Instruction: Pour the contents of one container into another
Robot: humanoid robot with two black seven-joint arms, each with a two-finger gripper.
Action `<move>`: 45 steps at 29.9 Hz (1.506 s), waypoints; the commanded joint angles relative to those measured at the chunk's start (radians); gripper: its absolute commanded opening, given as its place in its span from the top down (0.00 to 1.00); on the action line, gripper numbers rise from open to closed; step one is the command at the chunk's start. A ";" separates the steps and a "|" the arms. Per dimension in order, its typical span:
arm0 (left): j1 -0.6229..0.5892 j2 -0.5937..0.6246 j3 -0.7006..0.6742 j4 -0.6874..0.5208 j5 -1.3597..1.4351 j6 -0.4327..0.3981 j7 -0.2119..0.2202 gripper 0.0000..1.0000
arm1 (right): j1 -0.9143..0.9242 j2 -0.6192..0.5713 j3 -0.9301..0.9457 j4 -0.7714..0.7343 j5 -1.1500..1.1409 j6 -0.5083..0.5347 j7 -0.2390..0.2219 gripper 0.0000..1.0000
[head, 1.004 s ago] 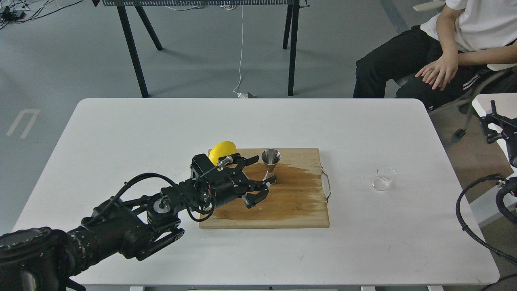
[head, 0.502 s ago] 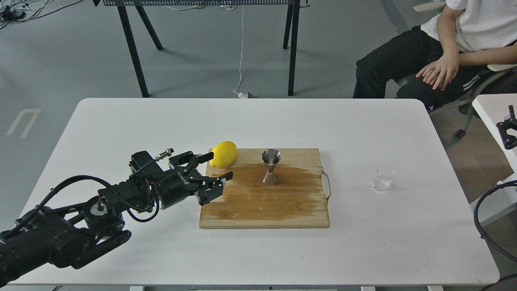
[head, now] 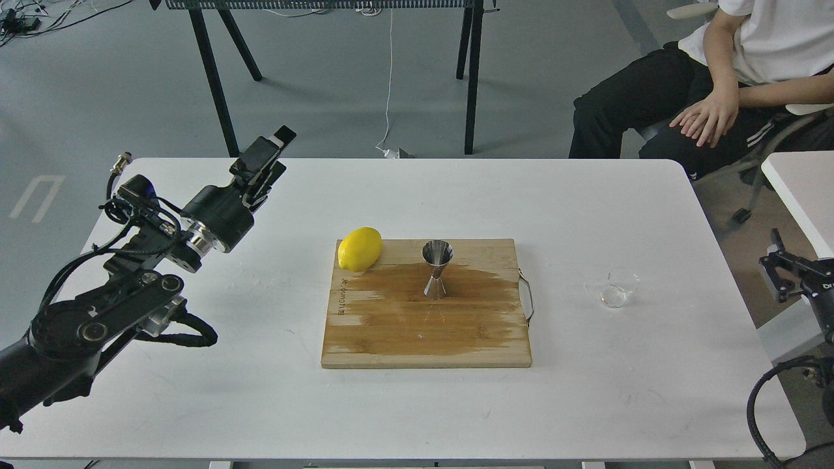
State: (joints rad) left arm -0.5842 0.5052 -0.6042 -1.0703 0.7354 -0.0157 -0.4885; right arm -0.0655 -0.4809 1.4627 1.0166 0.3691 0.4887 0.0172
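Observation:
The steel jigger stands upright on the wooden cutting board, near its back middle, over a dark wet patch. The clear glass cup stands upright on the white table, to the right of the board's metal handle. My left gripper is raised over the table's far left, well away from both, pointing up and right; it shows edge-on, so its fingers cannot be told apart. At the right edge of the view, my right gripper peeks in beyond the table's side, right of the cup, dark and only partly seen.
A yellow lemon lies on the board's back left corner. A seated person is beyond the table's far right corner. A second white table stands at the right. Black table legs rise behind.
My left arm has pulled back from the jigger, off the board, to the far left and turned upward. The right gripper has shifted lower at the right edge. Jigger, cup and lemon are unmoved.

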 commanded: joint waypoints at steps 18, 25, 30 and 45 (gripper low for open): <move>-0.006 -0.074 -0.118 0.208 -0.827 -0.314 0.005 0.00 | -0.134 0.203 -0.168 0.240 0.047 -0.119 -0.002 0.00; -0.009 -0.077 -0.118 0.207 -0.830 -0.300 0.000 0.00 | -0.099 0.206 -0.153 0.149 0.047 -0.133 -0.117 0.00; -0.011 -0.076 -0.117 0.207 -0.827 -0.299 0.000 0.00 | -0.025 0.217 -0.151 0.038 0.045 -0.182 -0.112 0.00; -0.040 -0.070 -0.108 0.213 -0.821 -0.300 0.000 0.00 | 0.162 0.304 -0.174 -0.164 0.044 -0.263 -0.102 0.08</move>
State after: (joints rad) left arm -0.6083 0.4320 -0.7152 -0.8593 -0.0858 -0.3160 -0.4887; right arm 0.0456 -0.1924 1.2885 0.9128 0.4140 0.2551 -0.0848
